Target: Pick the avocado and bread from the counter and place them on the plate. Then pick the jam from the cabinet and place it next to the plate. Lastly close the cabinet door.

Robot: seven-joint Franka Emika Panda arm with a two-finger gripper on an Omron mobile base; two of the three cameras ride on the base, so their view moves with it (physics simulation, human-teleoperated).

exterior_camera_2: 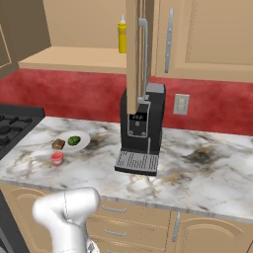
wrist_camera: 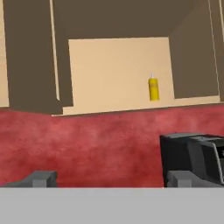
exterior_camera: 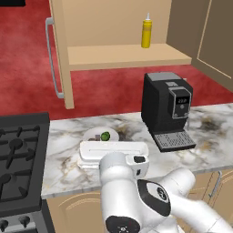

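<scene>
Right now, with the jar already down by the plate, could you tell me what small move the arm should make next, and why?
Probably swing the open gripper toward the cabinet door and its silver bar handle. The avocado and bread lie on the plate, the jam stands beside it on the counter, and the cabinet stands open with a yellow squeeze bottle inside.

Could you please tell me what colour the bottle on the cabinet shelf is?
The bottle is yellow, clearest in the left base view.
</scene>
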